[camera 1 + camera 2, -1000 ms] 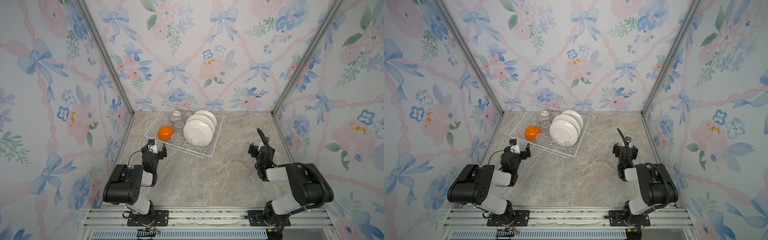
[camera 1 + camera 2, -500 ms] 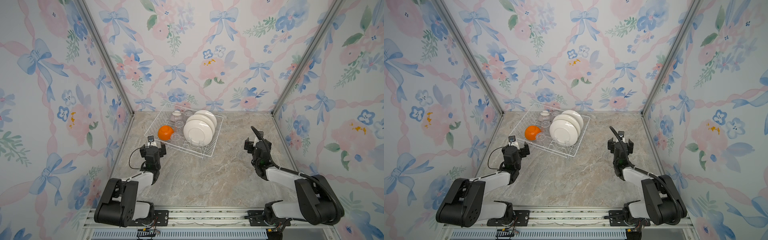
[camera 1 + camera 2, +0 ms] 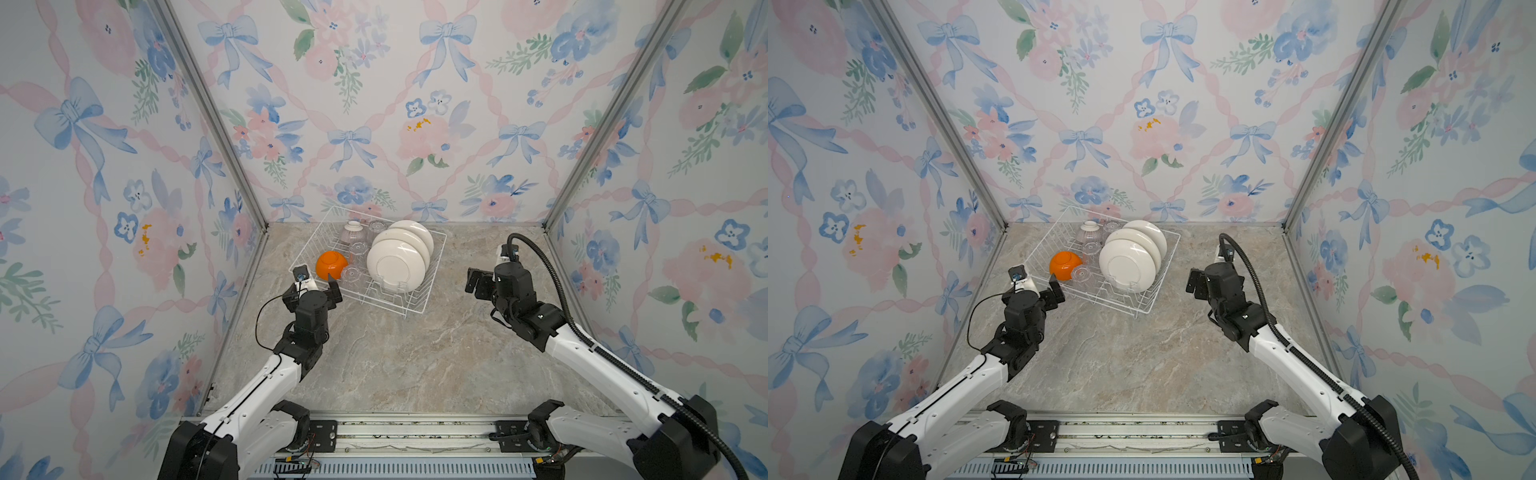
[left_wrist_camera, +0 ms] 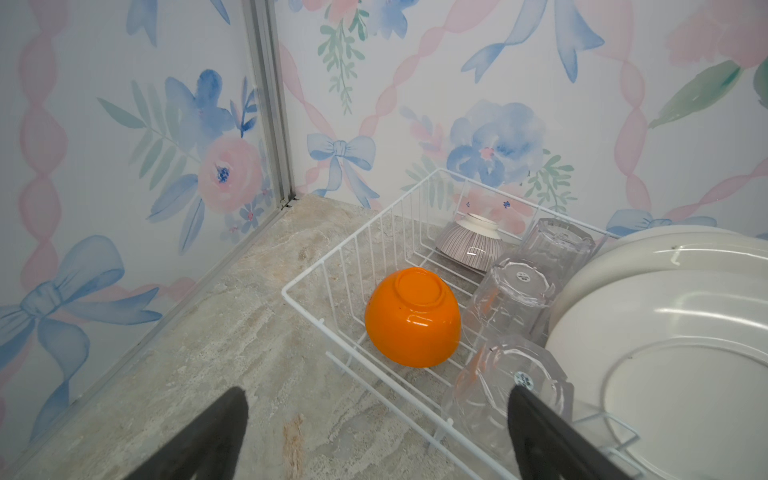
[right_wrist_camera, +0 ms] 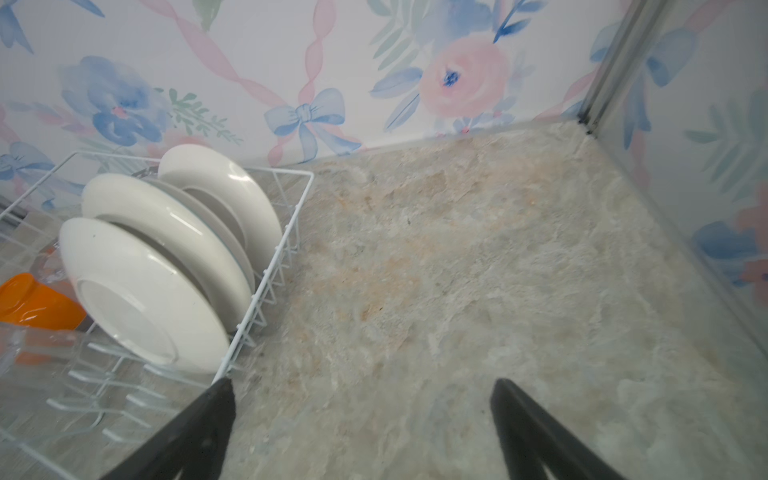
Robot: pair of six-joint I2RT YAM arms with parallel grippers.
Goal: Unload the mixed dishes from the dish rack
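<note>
The white wire dish rack [image 3: 435,274] [image 3: 1165,275] stands at the back of the table. Three white plates [image 3: 395,266] [image 5: 141,291] stand on edge in its right half. To their left lie an upturned orange bowl [image 3: 331,264] [image 4: 411,318], several clear tumblers [image 3: 352,274] [image 4: 515,299] and a pale ribbed bowl [image 3: 353,232] [image 4: 469,243]. My left gripper [image 3: 313,291] [image 4: 376,397] hangs open and empty over the rack's near left corner. My right gripper [image 3: 478,284] [image 5: 362,386] is open and empty above the table, right of the rack's near right corner.
The marble tabletop [image 3: 395,365] runs from the rack to a metal rail [image 3: 415,432] at the front. Floral walls close in the left, back and right sides, with aluminium posts [image 3: 552,216] in the back corners.
Both arms have unfolded and reached forward toward the rack, the left to its near left corner, the right to its right side. Both grippers stayed open.
</note>
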